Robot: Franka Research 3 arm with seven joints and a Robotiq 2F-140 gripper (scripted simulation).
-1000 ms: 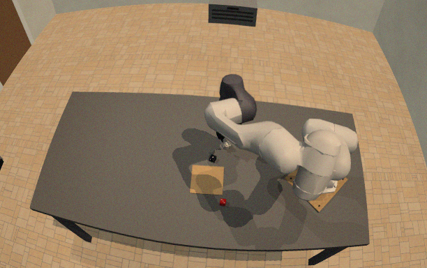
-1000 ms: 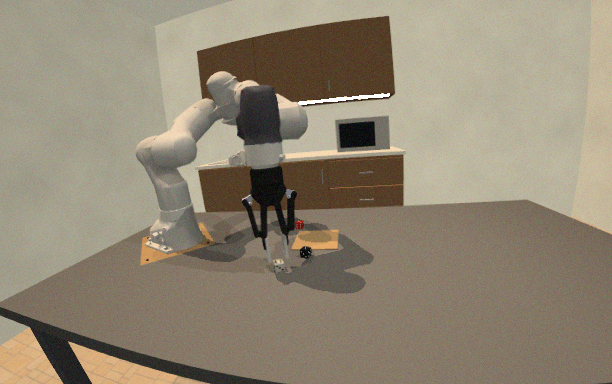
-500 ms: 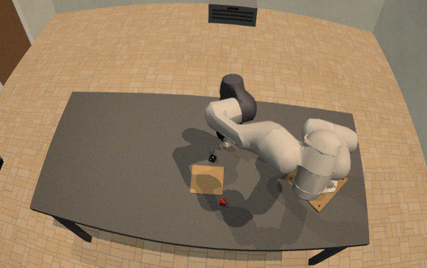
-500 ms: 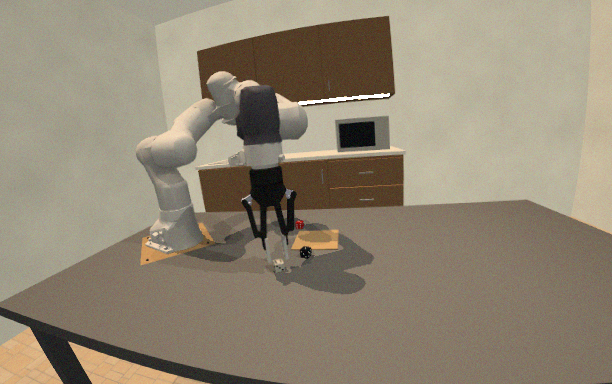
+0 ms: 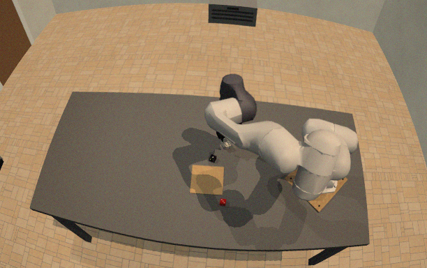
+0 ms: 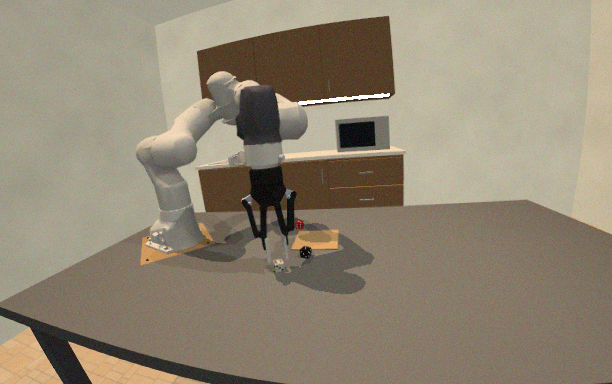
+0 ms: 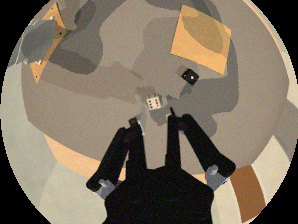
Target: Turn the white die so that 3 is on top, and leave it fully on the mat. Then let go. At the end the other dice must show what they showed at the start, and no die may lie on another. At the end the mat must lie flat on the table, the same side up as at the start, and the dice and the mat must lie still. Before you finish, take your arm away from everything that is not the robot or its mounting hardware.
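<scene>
The white die [image 5: 227, 144] [image 6: 279, 265] [image 7: 153, 102] is on the table off the mat; in the wrist view its face towards the camera shows several dark pips in two rows. My gripper [image 6: 277, 258] [image 7: 153, 106] points down with its fingertips low, on either side of the white die. The fingers are part-way open, with a gap wider than the die. The orange-tan mat [image 5: 199, 171] [image 6: 327, 244] [image 7: 186, 45] lies flat, with no die on it. The arm partly hides the gripper in the top view.
A black die [image 5: 213, 158] [image 6: 305, 252] [image 7: 190, 76] lies between the white die and the mat, close to the mat's edge. A red die [image 5: 222, 202] [image 6: 300, 224] lies off the mat's opposite side. The arm's wooden base board [image 5: 319, 206] [image 6: 146, 255] is at one table end.
</scene>
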